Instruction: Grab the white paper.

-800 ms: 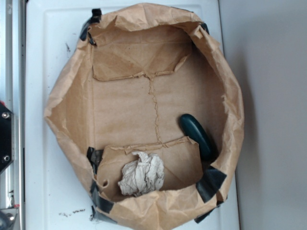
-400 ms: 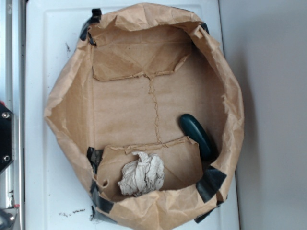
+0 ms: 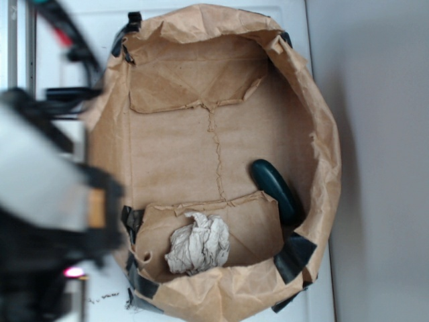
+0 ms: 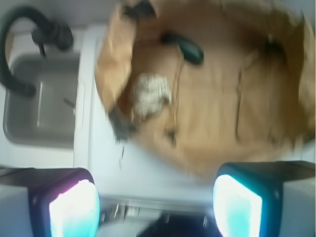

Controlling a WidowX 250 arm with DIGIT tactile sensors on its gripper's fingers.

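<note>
The white paper (image 3: 198,243) is a crumpled off-white ball lying inside the big brown paper bag (image 3: 323,134), on its floor near the bag's lower-left corner. In the wrist view the white paper (image 4: 150,95) appears blurred, well ahead of my gripper (image 4: 155,207). The gripper is open, with its two pads far apart and nothing between them. It hovers over the white counter (image 4: 98,148), outside the bag (image 4: 106,64). My arm (image 3: 47,194) is a large blur at the left of the exterior view, beside the bag's left wall.
A dark teal oblong object (image 3: 275,189) lies in the bag against its right wall, also seen as the teal object (image 4: 185,47). A grey sink (image 4: 39,103) with a black hose (image 4: 19,49) lies beyond the counter. Black tape (image 3: 293,256) marks the bag's corners.
My arm has swung into the exterior view from the left, where only the counter showed before. The bag, the paper ball and the teal object have not moved.
</note>
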